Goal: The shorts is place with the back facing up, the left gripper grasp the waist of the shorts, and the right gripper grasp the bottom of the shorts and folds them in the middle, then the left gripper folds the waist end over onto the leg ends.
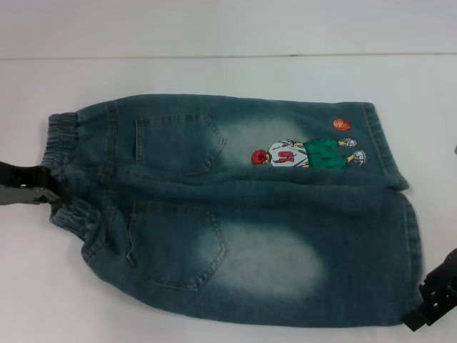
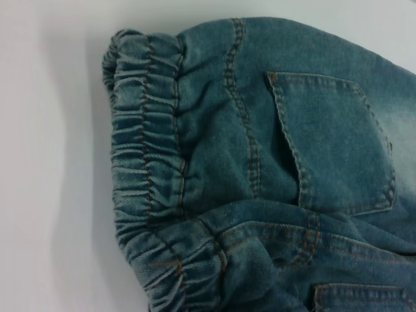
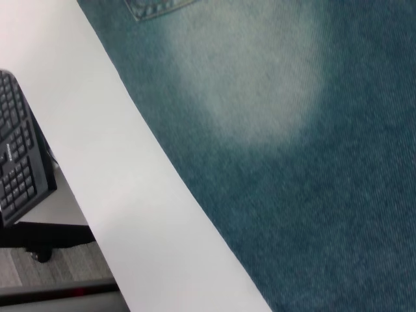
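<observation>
The shorts (image 1: 243,214) lie flat on the white bench (image 1: 214,78), back up, with the waist toward the robot's left and the leg ends toward its right.

Nearest the robot, the right gripper (image 1: 437,296) sits at the lower right corner of the near leg, at the hem edge. Its fingers are spread; I cannot tell whether they touch the cloth. Its wrist view shows the faded patch (image 3: 260,78) of the near leg and the bench edge, with a black keyboard (image 3: 19,156) on a lower surface beyond that edge.

The near leg carries a back pocket (image 1: 178,243) and a pale worn area to its right.

At the left, the left gripper (image 1: 32,187) is at the elastic waistband (image 1: 68,153), about midway along it, where the cloth bunches. Its fingers appear narrow, pinching the waistband, and the denim puckers around that spot. The left wrist view shows the gathered waistband (image 2: 146,182) close up, with a pocket (image 2: 338,143) beside it and a fold running between the two halves.

Farther off, the far leg has a second pocket (image 1: 178,143), a cartoon figure (image 1: 307,153) in a white shirt and green shorts, and an orange ball (image 1: 342,125) near the hem.
</observation>
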Controlling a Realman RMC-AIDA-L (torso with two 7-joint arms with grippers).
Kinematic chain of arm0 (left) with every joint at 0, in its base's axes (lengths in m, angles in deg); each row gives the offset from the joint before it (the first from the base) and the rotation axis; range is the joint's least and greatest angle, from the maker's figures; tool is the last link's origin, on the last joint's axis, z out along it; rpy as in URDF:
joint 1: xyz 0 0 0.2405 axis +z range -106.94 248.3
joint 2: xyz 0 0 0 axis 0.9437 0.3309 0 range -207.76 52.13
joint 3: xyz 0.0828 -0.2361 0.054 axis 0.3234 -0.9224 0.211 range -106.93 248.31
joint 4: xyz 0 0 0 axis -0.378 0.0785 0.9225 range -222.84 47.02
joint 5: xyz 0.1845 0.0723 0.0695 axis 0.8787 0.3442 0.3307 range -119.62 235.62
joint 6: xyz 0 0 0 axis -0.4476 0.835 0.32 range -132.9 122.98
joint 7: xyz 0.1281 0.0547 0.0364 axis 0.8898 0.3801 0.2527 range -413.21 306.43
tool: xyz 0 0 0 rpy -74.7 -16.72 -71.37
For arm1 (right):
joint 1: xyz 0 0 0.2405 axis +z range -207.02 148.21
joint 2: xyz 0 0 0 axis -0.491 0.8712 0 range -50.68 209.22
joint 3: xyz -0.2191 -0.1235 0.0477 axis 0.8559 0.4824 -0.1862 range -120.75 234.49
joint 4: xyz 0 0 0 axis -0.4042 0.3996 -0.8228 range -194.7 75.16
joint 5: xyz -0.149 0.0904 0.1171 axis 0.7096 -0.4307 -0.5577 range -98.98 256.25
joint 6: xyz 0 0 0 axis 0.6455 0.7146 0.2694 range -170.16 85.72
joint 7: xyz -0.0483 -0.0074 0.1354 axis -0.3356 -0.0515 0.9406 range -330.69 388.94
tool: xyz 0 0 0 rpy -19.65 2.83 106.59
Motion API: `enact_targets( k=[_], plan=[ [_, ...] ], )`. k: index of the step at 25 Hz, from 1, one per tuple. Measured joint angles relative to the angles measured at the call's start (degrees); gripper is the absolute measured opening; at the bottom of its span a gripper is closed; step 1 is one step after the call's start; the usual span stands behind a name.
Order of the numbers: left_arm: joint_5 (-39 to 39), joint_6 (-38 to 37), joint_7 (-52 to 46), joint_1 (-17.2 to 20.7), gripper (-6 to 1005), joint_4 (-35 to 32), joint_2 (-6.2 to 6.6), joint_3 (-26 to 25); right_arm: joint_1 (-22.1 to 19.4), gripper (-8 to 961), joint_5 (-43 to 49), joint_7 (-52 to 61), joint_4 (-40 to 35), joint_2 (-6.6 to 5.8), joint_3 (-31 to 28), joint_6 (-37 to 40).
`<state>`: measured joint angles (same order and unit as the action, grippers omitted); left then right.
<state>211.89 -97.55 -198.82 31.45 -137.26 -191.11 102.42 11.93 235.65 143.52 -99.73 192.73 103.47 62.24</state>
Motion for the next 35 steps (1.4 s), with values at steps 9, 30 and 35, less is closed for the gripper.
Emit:
enact_targets(
  k=[9,30,35],
  plan=[
    [0.0,0.26,0.12,0.03,36,0.12,-0.07,0.0,0.06,620,-0.92,-1.33,-0.09,0.2,0.34,0.03],
    [-2.09,1.1,-0.29,0.37,37,0.09,0.09,-1.85,-0.68,10,-4.65,-2.83,-1.06,-0.06,-3.04,-1.9],
    [-4.85,2.11,0.05,1.48,38,0.43,0.67,-8.5,-3.54,11,-11.72,-6.27,-1.63,-1.84,-13.41,-2.67]
  ],
)
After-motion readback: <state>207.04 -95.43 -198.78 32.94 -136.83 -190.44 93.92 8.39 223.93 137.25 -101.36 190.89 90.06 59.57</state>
